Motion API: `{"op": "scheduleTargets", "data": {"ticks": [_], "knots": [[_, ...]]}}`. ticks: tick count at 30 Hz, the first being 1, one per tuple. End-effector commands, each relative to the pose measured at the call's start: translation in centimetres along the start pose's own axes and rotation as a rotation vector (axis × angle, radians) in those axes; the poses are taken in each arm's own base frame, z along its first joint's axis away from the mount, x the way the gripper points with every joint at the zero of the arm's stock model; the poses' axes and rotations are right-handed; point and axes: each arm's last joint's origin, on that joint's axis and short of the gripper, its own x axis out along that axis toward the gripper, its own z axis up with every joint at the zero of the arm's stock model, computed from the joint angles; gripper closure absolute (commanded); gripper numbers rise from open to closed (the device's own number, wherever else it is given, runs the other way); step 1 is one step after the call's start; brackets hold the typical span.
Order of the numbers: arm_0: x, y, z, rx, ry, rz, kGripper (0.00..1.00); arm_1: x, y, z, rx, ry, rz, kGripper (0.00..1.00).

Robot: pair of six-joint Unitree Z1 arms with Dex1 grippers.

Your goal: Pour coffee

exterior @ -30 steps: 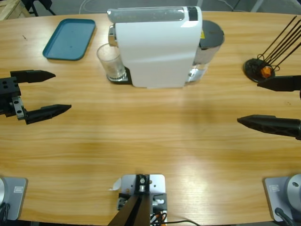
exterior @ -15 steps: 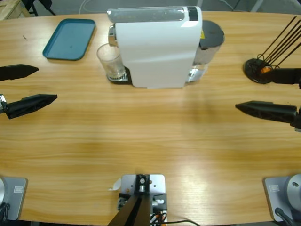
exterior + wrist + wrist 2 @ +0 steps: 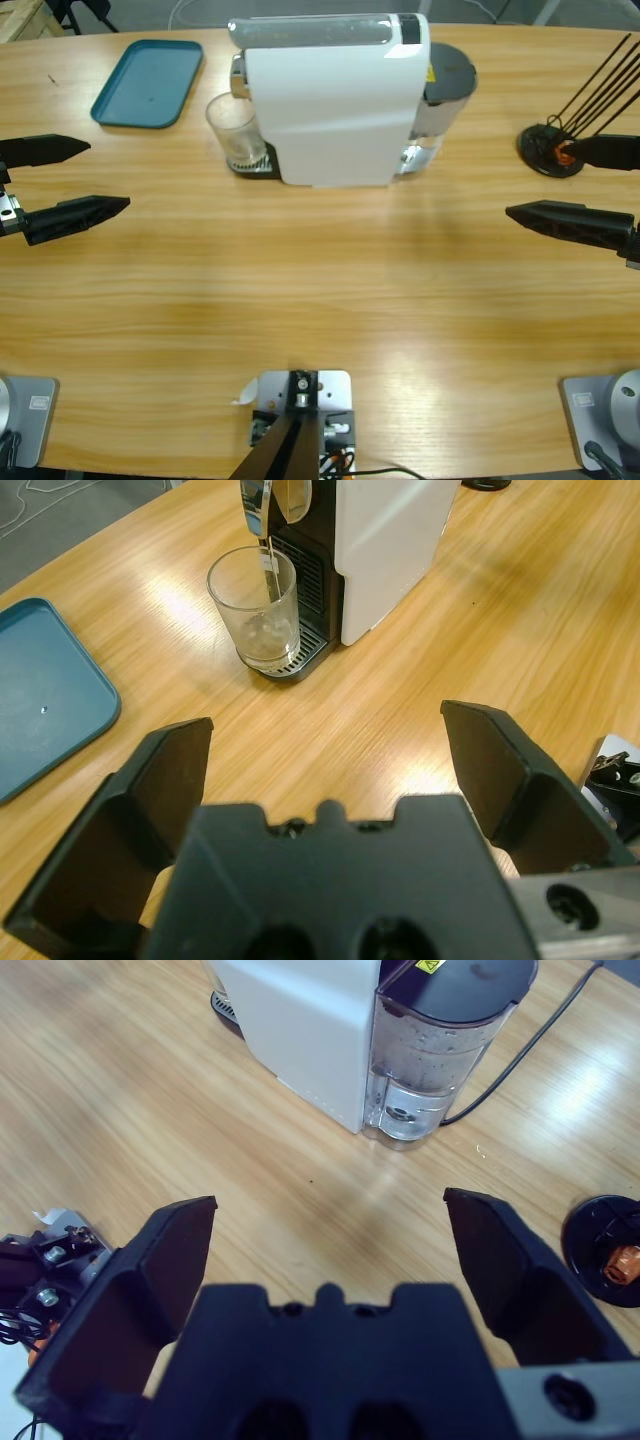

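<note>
A clear glass tumbler (image 3: 237, 135) stands on the drip tray of the white coffee machine (image 3: 330, 100), under its spout. In the left wrist view a thin streak runs from the spout into the tumbler (image 3: 255, 605), and the coffee (image 3: 266, 640) shows only as a pale layer at its bottom. My left gripper (image 3: 108, 177) (image 3: 325, 735) is open at the table's left edge, well short of the tumbler and pointing toward it. Out at the right edge, my right gripper (image 3: 540, 180) (image 3: 330, 1210) also stands open, holding nothing.
A teal tray (image 3: 148, 82) lies at the far left, beside the machine. A black capsule stand (image 3: 548, 150) with an orange capsule (image 3: 625, 1260) and thin black rods sits just by my right gripper's far jaw. The machine's water tank (image 3: 450, 1040) and cable (image 3: 530, 1050) face the right gripper.
My left gripper has drawn back toward the left edge and shifted farther up the table. My right gripper has shifted toward the capsule stand. Both stay open.
</note>
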Motion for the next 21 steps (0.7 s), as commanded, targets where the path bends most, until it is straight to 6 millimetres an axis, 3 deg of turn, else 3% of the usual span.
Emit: {"op": "scheduleTargets", "data": {"ticks": [1,21], "knots": [[0.29,0.1,-0.46,-0.013,0.031,0.019,0.0,0.55,-0.17,-1.25,0.004,0.045,-0.005,0.0],[0.16,-0.07,-1.15,-0.003,0.032,0.017,0.0,0.55,-0.08,-1.15,0.004,0.063,0.011,0.0]]}}
